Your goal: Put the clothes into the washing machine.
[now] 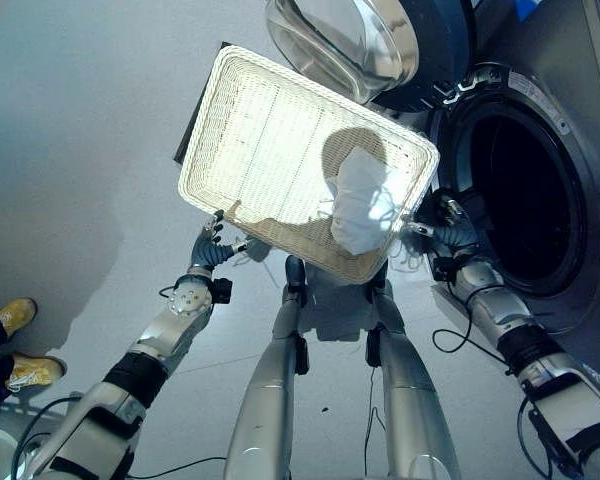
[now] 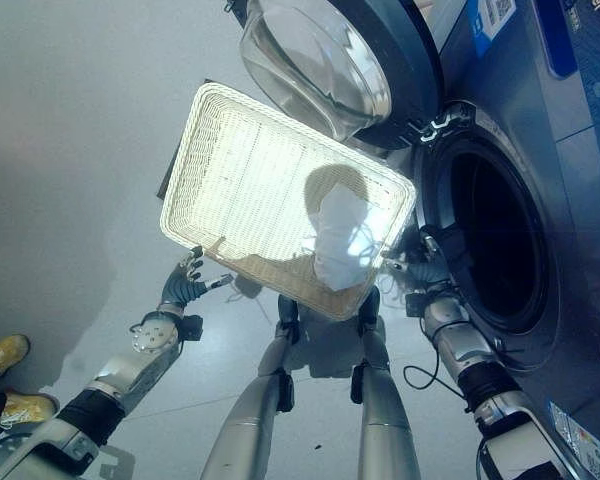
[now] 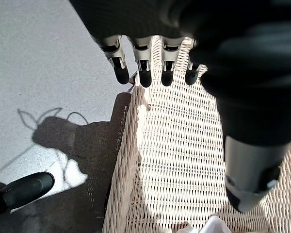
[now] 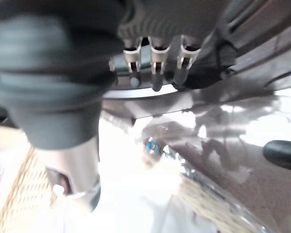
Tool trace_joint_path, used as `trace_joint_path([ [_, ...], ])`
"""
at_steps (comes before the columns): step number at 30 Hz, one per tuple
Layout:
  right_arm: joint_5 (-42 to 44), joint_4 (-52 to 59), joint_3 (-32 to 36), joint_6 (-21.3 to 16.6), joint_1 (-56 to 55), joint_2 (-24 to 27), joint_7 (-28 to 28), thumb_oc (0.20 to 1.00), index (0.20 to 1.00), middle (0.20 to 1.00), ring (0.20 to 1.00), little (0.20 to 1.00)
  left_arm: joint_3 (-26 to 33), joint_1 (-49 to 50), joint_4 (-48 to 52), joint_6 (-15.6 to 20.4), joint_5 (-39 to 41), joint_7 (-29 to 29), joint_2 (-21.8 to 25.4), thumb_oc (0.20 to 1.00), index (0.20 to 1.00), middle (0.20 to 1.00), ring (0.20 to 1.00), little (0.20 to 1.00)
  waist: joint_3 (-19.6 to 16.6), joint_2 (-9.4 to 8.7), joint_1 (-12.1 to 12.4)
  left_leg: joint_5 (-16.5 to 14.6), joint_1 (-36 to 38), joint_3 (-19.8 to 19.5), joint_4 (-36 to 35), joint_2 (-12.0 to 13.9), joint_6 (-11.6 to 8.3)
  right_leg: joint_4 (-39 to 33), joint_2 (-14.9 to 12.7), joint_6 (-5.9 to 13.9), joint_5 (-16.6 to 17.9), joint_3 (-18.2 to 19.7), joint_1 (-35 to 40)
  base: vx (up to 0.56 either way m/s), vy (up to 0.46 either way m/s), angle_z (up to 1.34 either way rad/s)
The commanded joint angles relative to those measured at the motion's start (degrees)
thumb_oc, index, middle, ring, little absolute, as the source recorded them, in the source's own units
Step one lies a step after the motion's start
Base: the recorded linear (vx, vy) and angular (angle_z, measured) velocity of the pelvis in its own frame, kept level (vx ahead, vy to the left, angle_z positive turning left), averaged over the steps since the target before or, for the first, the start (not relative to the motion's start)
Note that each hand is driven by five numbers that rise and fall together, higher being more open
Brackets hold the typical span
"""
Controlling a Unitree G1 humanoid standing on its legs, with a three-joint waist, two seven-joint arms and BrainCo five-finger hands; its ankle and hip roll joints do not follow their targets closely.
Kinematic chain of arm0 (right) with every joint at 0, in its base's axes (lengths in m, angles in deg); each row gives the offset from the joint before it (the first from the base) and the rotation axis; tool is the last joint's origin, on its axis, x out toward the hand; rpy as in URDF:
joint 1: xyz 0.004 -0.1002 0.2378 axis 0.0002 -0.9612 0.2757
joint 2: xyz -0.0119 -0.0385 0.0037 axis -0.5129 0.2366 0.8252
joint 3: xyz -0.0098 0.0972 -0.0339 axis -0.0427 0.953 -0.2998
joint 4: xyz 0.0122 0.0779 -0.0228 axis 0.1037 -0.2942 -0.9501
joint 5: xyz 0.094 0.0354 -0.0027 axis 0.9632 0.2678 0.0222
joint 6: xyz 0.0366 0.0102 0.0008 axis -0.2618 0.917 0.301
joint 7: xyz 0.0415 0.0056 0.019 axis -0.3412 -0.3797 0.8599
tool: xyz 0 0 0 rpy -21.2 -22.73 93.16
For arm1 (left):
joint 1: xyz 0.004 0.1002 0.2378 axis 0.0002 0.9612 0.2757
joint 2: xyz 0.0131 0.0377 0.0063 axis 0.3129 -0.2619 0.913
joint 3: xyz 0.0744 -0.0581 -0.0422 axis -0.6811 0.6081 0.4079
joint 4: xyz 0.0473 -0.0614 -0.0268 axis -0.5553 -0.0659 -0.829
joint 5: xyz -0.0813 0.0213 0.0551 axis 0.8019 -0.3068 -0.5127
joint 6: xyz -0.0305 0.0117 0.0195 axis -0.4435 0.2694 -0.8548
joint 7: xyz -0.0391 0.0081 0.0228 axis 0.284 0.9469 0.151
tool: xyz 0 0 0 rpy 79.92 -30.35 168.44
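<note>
Matt woven wicker basket [image 1: 270, 150]; glossy glass washer door [image 1: 335, 45].

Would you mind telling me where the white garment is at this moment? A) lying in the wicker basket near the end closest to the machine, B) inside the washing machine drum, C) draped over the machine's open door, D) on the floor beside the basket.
A: the white garment lies inside the wicker basket, at the end nearest the washing machine, whose door stands open above it.
</note>
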Motion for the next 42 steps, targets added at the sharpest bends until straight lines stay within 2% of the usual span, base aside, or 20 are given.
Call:
trace_joint_path([
  [1, -9.55, 3.52, -1.25, -4.73, -4.62, 0.95, -3.97, 1.0, 1.0, 1.0, 1.0, 1.0, 3.02, 3.39, -0.13, 3.39, -1.93, 2.4, -0.59, 1.0, 1.0, 1.0, 1.0, 1.0, -1.21, 0.75, -1.22, -3.94, -0.62, 1.97, 4.2, -3.27, -0.92, 7.08, 2.98, 2.48, -7.29, -2.49, 0.79, 0.0, 0.038, -0.03],
  [2, -11.21, 5.4, -1.3, -4.88, -5.54, 0.84, -4.47, 1.0, 1.0, 1.0, 1.0, 1.0, 3.25, 3.99, -0.11, 3.44, -1.78, 2.52, -1.03, 1.0, 1.0, 1.0, 1.0, 1.0, -1.21, 0.72, -1.36, -3.99, -0.48, 1.94, 4.18, -3.29, -0.91, 7.19, 3.01, 2.51, -7.43, -2.4, 0.86, 0.0, 0.097, -0.05],
  [3, -21.56, 12.48, -1.53, -7.98, -8.56, -0.08, -7.24, 1.0, 1.0, 1.0, 1.0, 1.0, 4.61, 7.05, -1.04, 4.65, 0.92, 3.89, -4.17, 1.0, 1.0, 1.0, 1.0, 1.0, -1.21, 0.68, -1.75, -4.05, -0.16, 1.78, 4.14, -3.27, -0.88, 8.07, 3.1, 2.61, -8.26, -2.08, 1.02, -0.01, 0.101, -0.06],
  [5, -22.99, 13.23, -1.67, -7.86, -8.79, -0.14, -7.63, 1.0, 1.0, 1.0, 1.0, 1.0, 4.72, 7.37, -1.37, 4.96, 0.81, 4.06, -4.47, 1.0, 1.0, 1.0, 1.0, 1.0, -1.21, 0.68, -1.78, -4.08, -0.16, 1.73, 4.19, -3.26, -0.89, 8.25, 3.11, 2.64, -8.38, -2.03, 0.99, 0.0, 0.042, -0.02],
  [8, -37.5, 19.18, -3.96, -6.26, -9.48, 2.44, -8.05, 1.0, 1.0, 1.0, 1.0, 1.0, 6.15, 10.48, -6.75, 6.1, 1.17, 5.08, -7.25, 1.0, 1.0, 1.0, 1.0, 1.0, -1.21, 0.52, -1.47, -4.17, 0.36, 1.04, 4.19, -3.25, -0.94, 9.45, 2.98, 2.86, -9.35, -2.2, 1.31, 0.0, 0.026, 0.06],
  [9, -37.31, 19.29, -4.1, -6.29, -9.44, 2.6, -8.21, 1.0, 1.0, 1.0, 1.0, 1.0, 6.24, 10.61, -7.02, 6.31, 1.44, 5.03, -7.35, 1.0, 1.0, 1.0, 1.0, 1.0, -1.21, 0.52, -1.45, -4.17, 0.39, 1.0, 4.19, -3.25, -0.94, 9.47, 2.97, 2.86, -9.38, -2.24, 1.34, 0.01, 0.011, 0.08],
  [13, -45.82, 20.84, -6.33, -6.86, -7.84, 5.23, -9.07, 1.0, 1.0, 1.0, 1.0, 1.0, 8.49, 12.08, -12.84, 8.28, 6.96, 1.81, -9.5, 1.0, 1.0, 1.0, 1.0, 1.0, -1.21, 0.15, -0.64, -4.4, 0.6, 0.3, 4.41, -3.37, -0.82, 9.88, 2.8, 2.92, -9.91, -2.82, 1.68, 0.0, -0.008, 0.1],
  [16, -48.59, 20.63, -8.52, -5.32, -5.13, 6.37, -9.7, 1.0, 1.0, 1.0, 1.0, 1.0, 8.67, 11.82, -17.04, 8.21, 7.03, 1.0, -10.45, 1.0, 1.0, 1.0, 1.0, 1.0, -1.21, -0.04, 0.22, -4.57, 0.05, -0.79, 5.09, -3.56, -0.83, 10.78, 2.67, 2.88, -10.36, -3.2, 1.31, -0.01, -0.033, 0.16],
  [19, -49.36, 19.95, -10.99, -3.26, -1.43, 7.96, -9.83, 1.0, 1.0, 1.0, 1.0, 1.0, 8.16, 10.97, -21.09, 6.98, 6.57, -1.51, -11.27, 1.0, 1.0, 1.0, 1.0, 1.0, -1.21, -0.2, 1.13, -4.53, -0.45, -1.89, 5.36, -3.64, -0.69, 11.62, 2.63, 2.81, -10.83, -3.52, 0.94, -0.01, -0.064, 0.24],
  [21, -48.01, 17.41, -13.47, -1.02, 2.64, 8.96, -6.48, 1.0, 1.0, 1.0, 1.0, 1.0, 7.39, 9.52, -24.09, 5.57, 5.46, -3.43, -11.44, 1.0, 1.0, 1.0, 1.0, 1.0, -1.21, -0.38, 1.94, -4.58, -0.91, -2.63, 5.77, -3.76, -0.66, 12.26, 2.64, 2.77, -11.24, -4.01, 0.6, 0.01, -0.032, 0.24],
  [23, -48.53, 16.02, -14.43, 0.22, 3.89, 8.81, -5.66, 1.0, 1.0, 1.0, 1.0, 1.0, 6.99, 8.9, -24.91, 5.01, 4.51, -3.97, -11.42, 1.0, 1.0, 1.0, 1.0, 1.0, -1.21, -0.45, 2.19, -4.62, -1.19, -2.81, 6.12, -3.79, -0.69, 12.6, 2.6, 2.77, -11.35, -4.2, 0.37, 0.01, -0.01, 0.36],
  [26, -48.43, 9.88, -18.56, 5.27, 8.6, 9.1, -2.0, 1.0, 1.0, 1.0, 1.0, 1.0, 4.76, 6.98, -27.63, 4.61, 1.75, -4.72, -11.09, 1.0, 1.0, 1.0, 1.0, 1.0, -1.21, -0.64, 3.21, -4.44, -1.75, -3.25, 6.28, -3.6, -0.68, 13.08, 2.45, 2.78, -11.45, -5.01, -0.03, 0.02, 0.0, 0.39],
  [32, -44.99, 0.38, -21.08, 9.44, 12.91, 7.79, 1.93, 1.0, 1.0, 1.0, 1.0, 1.0, 2.03, 5.11, -28.22, 3.98, 1.51, -5.84, -10.31, 1.0, 1.0, 1.0, 1.0, 1.0, -1.21, -0.68, 4.52, -4.31, -3.23, -4.22, 6.73, -3.63, -0.56, 13.85, 2.27, 2.73, -11.45, -5.93, -1.27, 0.02, -0.021, 0.24],
  [34, -42.35, -4.84, -21.59, 12.33, 15.51, 6.97, 4.65, 1.0, 1.0, 1.0, 1.0, 1.0, 1.24, 4.34, -28.63, 4.01, 0.5, -6.39, -10.43, 1.0, 1.0, 1.0, 1.0, 1.0, -1.21, -0.52, 5.13, -4.27, -4.06, -4.5, 6.94, -3.72, -0.66, 13.79, 2.12, 2.74, -11.26, -6.28, -1.89, 0.02, -0.005, 0.18],
  [35, -44.42, -8.12, -21.6, 14.92, 16.81, 6.27, 7.59, 1.0, 1.0, 1.0, 1.0, 1.0, 0.69, 3.99, -28.78, 3.96, 0.16, -6.5, -10.49, 1.0, 1.0, 1.0, 1.0, 1.0, -1.21, -0.35, 5.46, -4.15, -4.47, -4.63, 6.95, -3.73, -0.73, 13.78, 2.13, 2.65, -11.15, -6.3, -2.24, 0.01, 0.003, 0.11],
  [36, -44.42, -8.12, -21.6, 14.92, 16.82, 6.27, 7.6, 1.0, 1.0, 1.0, 1.0, 1.0, 0.69, 3.99, -28.78, 3.96, 0.16, -6.5, -10.48, 1.0, 1.0, 1.0, 1.0, 1.0, -1.21, -0.36, 5.46, -4.15, -4.47, -4.63, 6.96, -3.73, -0.73, 13.78, 2.13, 2.65, -11.15, -6.31, -2.24, 0.02, -0.004, 0.07],
  [37, -43.94, -12.95, -22.42, 17.77, 18.22, 5.83, 11.56, 1.0, 1.0, 1.0, 1.0, 1.0, 0.2, 3.65, -28.3, 3.6, -0.07, -6.42, -10.63, 1.0, 1.0, 1.0, 1.0, 1.0, -1.21, -0.05, 6.0, -4.02, -4.9, -4.77, 6.75, -3.69, -0.65, 13.65, 1.96, 2.65, -10.93, -6.69, -2.6, 0.02, -0.017, 0.06],
  [40, -41.53, -21.92, -21.68, 19.64, 19.97, 4.2, 14.92, 1.0, 1.0, 1.0, 1.0, 1.0, -1.05, 3.09, -27.39, 2.92, -1.02, -6.29, -10.43, 1.0, 1.0, 1.0, 1.0, 1.0, -1.21, 0.39, 7.08, -3.97, -5.55, -5.42, 6.85, -3.92, -0.35, 13.74, 1.79, 2.48, -10.69, -7.17, -3.16, 0.03, -0.048, 0.11],
  [41, -41.53, -21.92, -21.68, 19.64, 19.97, 4.2, 14.92, 1.0, 1.0, 1.0, 1.0, 1.0, -1.05, 3.09, -27.39, 2.92, -1.02, -6.29, -10.43, 1.0, 1.0, 1.0, 1.0, 1.0, -1.21, 0.39, 7.08, -3.97, -5.55, -5.42, 6.85, -3.92, -0.35, 13.74, 1.79, 2.48, -10.69, -7.17, -3.16, 0.02, -0.035, 0.14],
  [42, -42.53, -25.39, -21.46, 21.5, 20.92, 3.31, 18.03, 1.0, 1.0, 1.0, 1.0, 1.0, -1.38, 3.02, -26.9, 2.74, -2.81, -5.96, -10.49, 1.0, 1.0, 1.0, 1.0, 1.0, -1.21, 0.62, 7.62, -3.87, -5.82, -5.62, 6.78, -4.06, -0.26, 13.59, 1.66, 2.48, -10.46, -7.47, -3.3, 0.02, -0.035, 0.13],
])
